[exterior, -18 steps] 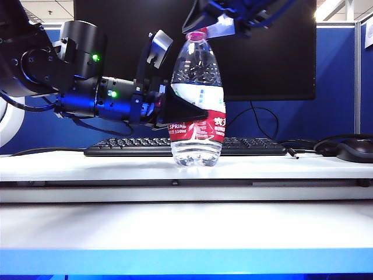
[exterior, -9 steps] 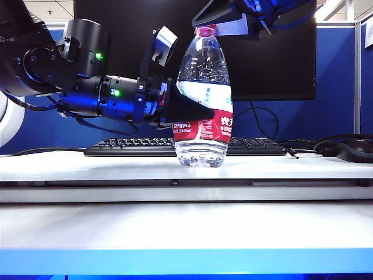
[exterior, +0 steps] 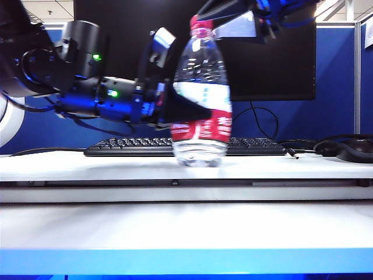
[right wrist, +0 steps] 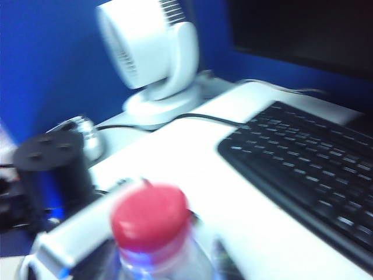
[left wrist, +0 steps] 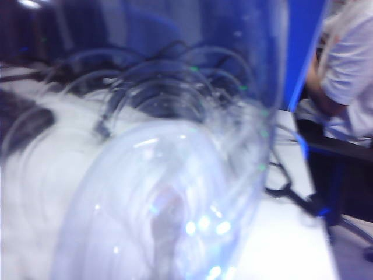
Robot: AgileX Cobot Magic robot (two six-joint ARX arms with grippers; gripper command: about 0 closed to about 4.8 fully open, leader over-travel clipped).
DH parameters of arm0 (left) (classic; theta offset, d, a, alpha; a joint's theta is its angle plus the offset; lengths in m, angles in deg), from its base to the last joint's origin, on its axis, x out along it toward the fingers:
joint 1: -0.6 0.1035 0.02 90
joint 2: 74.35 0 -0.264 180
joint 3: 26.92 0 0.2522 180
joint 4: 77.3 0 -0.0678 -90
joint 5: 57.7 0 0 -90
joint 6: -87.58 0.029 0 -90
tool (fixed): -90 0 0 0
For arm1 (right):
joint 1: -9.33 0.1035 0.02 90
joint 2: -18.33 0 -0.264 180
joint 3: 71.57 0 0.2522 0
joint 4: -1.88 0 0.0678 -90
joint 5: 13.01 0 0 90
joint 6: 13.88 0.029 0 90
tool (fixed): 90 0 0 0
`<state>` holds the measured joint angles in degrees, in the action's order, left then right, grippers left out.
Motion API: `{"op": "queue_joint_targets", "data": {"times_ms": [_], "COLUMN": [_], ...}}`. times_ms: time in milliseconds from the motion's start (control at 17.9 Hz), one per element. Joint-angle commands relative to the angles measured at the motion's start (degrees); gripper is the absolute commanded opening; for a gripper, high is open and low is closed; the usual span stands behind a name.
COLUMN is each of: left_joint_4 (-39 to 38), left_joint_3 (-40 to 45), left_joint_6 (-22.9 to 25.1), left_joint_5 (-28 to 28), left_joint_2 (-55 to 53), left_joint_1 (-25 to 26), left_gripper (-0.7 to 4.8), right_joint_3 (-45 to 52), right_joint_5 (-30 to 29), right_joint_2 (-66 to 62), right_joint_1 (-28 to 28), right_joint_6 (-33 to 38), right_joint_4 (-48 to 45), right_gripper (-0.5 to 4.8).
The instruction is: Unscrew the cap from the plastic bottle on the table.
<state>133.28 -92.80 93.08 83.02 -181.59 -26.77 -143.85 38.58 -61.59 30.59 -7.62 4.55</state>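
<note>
The plastic bottle stands on the table, clear with a red and white label, and it is blurred by motion. My left gripper reaches in from the left and is shut on its middle, at the label. In the left wrist view the clear bottle wall fills the picture and hides the fingers. The red cap sits on the neck. My right gripper reaches in from the upper right and is opening, its fingers still at the cap. The right wrist view shows the cap between its fingers.
Behind the bottle lie a black keyboard and a dark monitor. A mouse with its cable lies at the right. The right wrist view also shows a white fan and a black cylinder. A person in white is beside the table.
The right gripper has shifted a little to the right and is opening, its fingers still around the cap. The bottle rocked to the right and back in the left gripper's hold.
</note>
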Motion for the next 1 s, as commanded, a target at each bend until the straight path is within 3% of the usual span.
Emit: {"op": "queue_joint_targets", "data": {"times_ms": [56,112,223,669,1004], "left_joint_4": [-0.09,-0.09,-0.09,-0.11,-0.17], "left_joint_3": [0.04,0.04,0.04,0.04,0.09], "left_joint_6": [0.02,0.02,0.04,0.04,0.02], "left_joint_5": [-0.52,-0.52,-0.59,-0.98,-0.96], "left_joint_2": [0.02,0.02,0.02,0.02,0.02], "left_joint_1": [0.02,0.02,0.02,0.02,0.02], "left_gripper": [-0.03,-0.03,-0.03,-0.03,-0.03], "right_joint_3": [-0.26,-0.26,-0.26,-0.26,-0.28], "right_joint_5": [4.55,5.75,8.87,43.95,51.34], "right_joint_2": [0.24,0.24,0.28,0.28,0.28], "right_joint_1": [1.07,1.70,4.22,18.16,20.26], "right_joint_6": [2.58,2.97,3.26,3.15,4.15], "right_joint_4": [-0.28,0.11,0.70,0.50,-2.21], "right_gripper": [3.48,3.51,4.31,4.36,4.35]}}
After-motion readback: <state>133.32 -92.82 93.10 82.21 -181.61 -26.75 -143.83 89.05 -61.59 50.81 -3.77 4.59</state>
